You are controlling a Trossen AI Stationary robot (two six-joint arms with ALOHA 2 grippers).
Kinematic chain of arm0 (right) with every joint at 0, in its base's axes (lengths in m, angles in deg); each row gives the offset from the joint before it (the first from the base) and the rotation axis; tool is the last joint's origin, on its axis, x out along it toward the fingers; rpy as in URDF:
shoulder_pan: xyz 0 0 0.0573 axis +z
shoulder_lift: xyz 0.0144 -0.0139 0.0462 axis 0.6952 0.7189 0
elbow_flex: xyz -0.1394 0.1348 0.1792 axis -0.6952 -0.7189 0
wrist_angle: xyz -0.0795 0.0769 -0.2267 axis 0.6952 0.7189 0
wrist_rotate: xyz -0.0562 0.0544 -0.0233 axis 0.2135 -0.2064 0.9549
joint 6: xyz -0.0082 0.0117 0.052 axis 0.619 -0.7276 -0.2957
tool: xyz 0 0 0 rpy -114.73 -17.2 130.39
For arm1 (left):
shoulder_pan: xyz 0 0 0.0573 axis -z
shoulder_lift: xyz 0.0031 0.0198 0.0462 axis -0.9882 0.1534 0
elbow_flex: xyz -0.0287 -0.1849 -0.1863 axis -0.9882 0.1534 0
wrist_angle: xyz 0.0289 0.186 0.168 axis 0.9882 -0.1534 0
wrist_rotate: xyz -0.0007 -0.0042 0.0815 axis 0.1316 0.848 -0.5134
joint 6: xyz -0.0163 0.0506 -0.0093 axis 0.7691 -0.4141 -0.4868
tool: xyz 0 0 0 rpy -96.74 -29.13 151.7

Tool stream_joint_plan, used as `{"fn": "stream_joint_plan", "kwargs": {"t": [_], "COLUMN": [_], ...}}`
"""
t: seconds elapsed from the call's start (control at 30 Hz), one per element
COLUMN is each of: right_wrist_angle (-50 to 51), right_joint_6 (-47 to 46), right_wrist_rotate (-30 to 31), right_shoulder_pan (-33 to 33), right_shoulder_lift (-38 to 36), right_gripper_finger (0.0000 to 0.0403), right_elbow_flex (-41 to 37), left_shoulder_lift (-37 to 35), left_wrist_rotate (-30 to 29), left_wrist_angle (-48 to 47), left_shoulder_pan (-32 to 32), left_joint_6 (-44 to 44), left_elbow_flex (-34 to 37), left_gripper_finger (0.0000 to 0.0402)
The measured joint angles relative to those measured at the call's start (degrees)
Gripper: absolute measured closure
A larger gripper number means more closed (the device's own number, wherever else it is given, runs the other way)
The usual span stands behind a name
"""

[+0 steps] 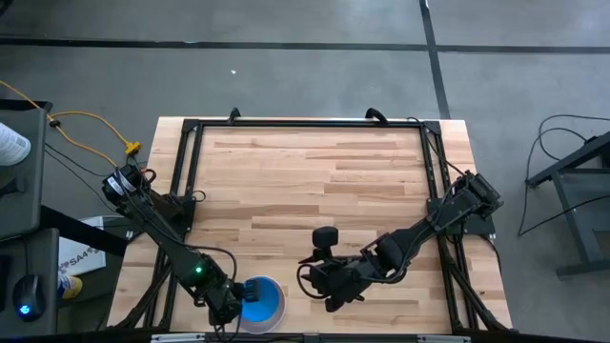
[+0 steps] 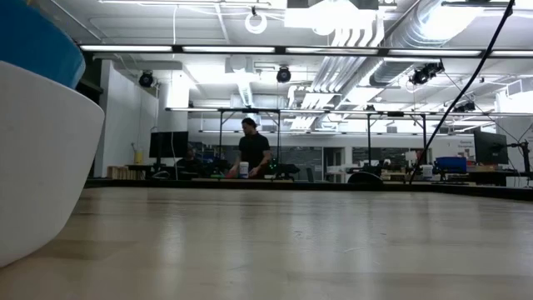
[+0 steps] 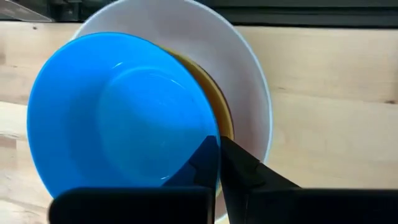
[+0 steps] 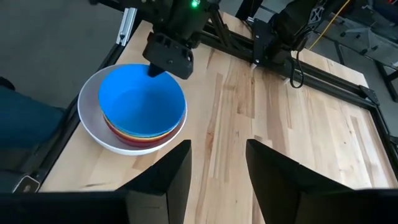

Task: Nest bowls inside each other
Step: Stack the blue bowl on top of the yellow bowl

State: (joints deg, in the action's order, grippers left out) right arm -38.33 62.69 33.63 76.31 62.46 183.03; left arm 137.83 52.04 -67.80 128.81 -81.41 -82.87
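A blue bowl [image 4: 140,99] tops a stack of pink-red and yellow bowls [image 4: 134,135], all inside a larger white bowl [image 4: 93,134] near the table's front left edge [image 1: 262,303]. My left gripper [image 3: 219,162] is at the blue bowl's left rim, shut on it. My right gripper [image 4: 217,168] hovers open over bare wood to the right of the stack [image 1: 319,278], with nothing between its fingers. Of the bowls, the low view shows only the white bowl's wall [image 2: 42,158] and a strip of blue rim [image 2: 37,42] above it. My left gripper pinches the blue bowl's rim [image 3: 208,140] on the side toward the table's left edge, one finger inside the bowl and one outside. The fingers slant down from above and from the left. The bowl sits in the stack, a little off centre in the white bowl.
Black frame rails [image 1: 186,181] run along the table's left, far and right sides. Bare wood [image 1: 315,171] stretches across the middle and far half of the table. A person [image 2: 252,150] stands far off in the room behind.
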Motion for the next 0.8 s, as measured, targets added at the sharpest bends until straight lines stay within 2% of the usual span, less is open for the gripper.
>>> {"fn": "stream_joint_plan", "kwargs": {"t": [0.37,0.8], "right_wrist_angle": [-0.3,-0.7], "right_joint_6": [-1.0,-1.0], "right_wrist_rotate": [-0.4,-1.5], "right_shoulder_pan": [0.0,0.0], "right_shoulder_lift": [0.0,0.0], "right_gripper_finger": [0.0256,0.0256], "right_elbow_flex": [0.0,0.0], "left_shoulder_lift": [0.0,0.0], "left_wrist_rotate": [0.1,0.2], "left_wrist_angle": [0.8,4.0], "left_shoulder_pan": [-1.2,-1.9], "left_joint_6": [4.5,6.0], "left_elbow_flex": [0.0,0.0], "left_gripper_finger": [0.0359,0.0354]}}
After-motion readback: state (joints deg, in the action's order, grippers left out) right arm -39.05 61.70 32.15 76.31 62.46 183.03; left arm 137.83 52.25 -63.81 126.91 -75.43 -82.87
